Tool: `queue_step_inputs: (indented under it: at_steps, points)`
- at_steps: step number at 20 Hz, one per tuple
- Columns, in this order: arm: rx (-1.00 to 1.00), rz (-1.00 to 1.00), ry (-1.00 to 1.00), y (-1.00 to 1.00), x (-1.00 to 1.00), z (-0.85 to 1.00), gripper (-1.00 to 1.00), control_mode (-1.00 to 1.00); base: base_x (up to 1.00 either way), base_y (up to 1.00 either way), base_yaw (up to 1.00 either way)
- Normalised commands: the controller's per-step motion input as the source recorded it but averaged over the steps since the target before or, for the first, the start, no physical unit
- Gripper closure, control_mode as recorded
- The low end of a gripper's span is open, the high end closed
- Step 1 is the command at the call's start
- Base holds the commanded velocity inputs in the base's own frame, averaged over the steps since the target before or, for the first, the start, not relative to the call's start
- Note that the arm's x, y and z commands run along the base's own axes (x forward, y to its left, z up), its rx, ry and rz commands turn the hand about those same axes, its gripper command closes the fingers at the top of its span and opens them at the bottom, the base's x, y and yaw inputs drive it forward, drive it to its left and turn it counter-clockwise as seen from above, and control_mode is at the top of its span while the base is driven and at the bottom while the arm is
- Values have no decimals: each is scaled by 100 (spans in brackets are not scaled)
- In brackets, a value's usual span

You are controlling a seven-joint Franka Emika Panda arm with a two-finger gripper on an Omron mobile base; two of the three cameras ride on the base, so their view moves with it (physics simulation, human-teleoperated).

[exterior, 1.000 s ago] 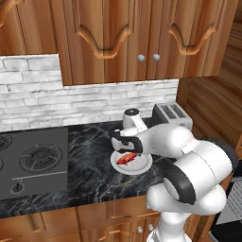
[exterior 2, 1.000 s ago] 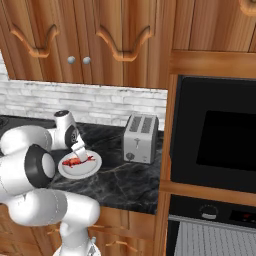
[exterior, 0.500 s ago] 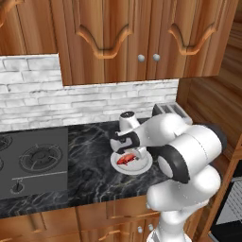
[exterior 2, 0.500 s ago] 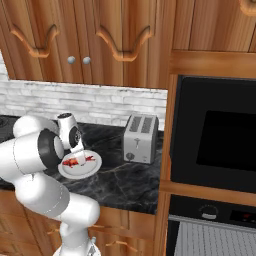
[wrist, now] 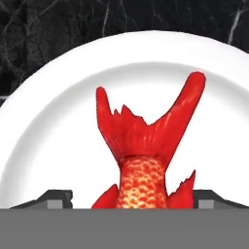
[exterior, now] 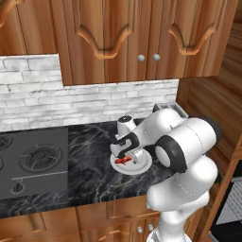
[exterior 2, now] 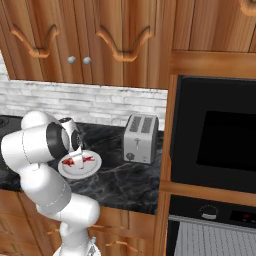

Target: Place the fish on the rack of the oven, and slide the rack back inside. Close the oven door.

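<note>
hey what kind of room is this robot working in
A home kitchen, by the look of it: wooden cabinets above a dark marble counter, a gas stovetop, a toaster, and a built-in black oven.

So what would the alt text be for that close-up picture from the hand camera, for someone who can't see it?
A red-orange fish lies on a round white plate, its forked tail pointing up the picture. The two dark tips of the robot's claw sit either side of its body at the bottom, and black marbled counter shows behind.
</note>
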Motion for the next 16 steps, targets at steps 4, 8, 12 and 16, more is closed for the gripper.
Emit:
queue_step_inputs:
  at_steps: [4,8,12,16]
  points:
    - [0,-2,-9,2,3,-3,100,-100,0,0,0]
    - [0,0,-15,-6,-8,54,100,-100,0,0,0]
    - [0,0,-14,-30,-58,88,100,-100,0,0,0]
    - [0,0,-7,-30,-78,91,100,-100,0,0,0]
